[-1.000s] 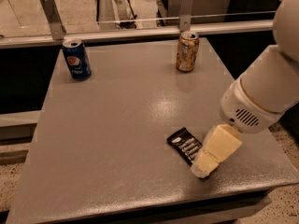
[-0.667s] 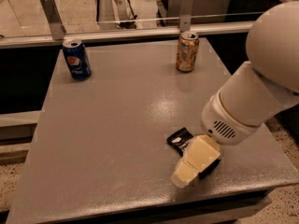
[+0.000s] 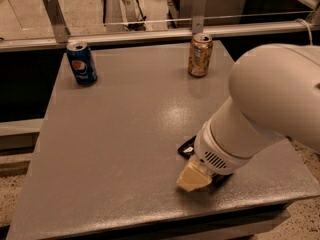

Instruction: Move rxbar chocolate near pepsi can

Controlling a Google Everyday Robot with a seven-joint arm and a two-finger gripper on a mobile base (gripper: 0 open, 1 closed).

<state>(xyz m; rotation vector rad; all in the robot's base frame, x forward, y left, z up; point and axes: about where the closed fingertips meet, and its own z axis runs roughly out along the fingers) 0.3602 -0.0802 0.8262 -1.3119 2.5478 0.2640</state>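
Note:
The rxbar chocolate (image 3: 187, 147) lies flat on the grey table near its front right; only its black ends show, the middle is hidden under my arm. My gripper (image 3: 192, 180) points down right over the bar, its cream-coloured fingertip low at the table surface. The pepsi can (image 3: 82, 62), blue with a round logo, stands upright at the table's far left corner, far from the bar and the gripper.
A gold-orange can (image 3: 200, 54) stands upright at the far middle-right of the table (image 3: 115, 149). A rail with metal posts (image 3: 55, 16) runs behind the table. My big white arm (image 3: 270, 114) covers the right side of the view.
My arm has swung in from the right and come closer, now covering most of the rxbar. The gripper tip has moved left and down over the bar. Both cans have stayed put.

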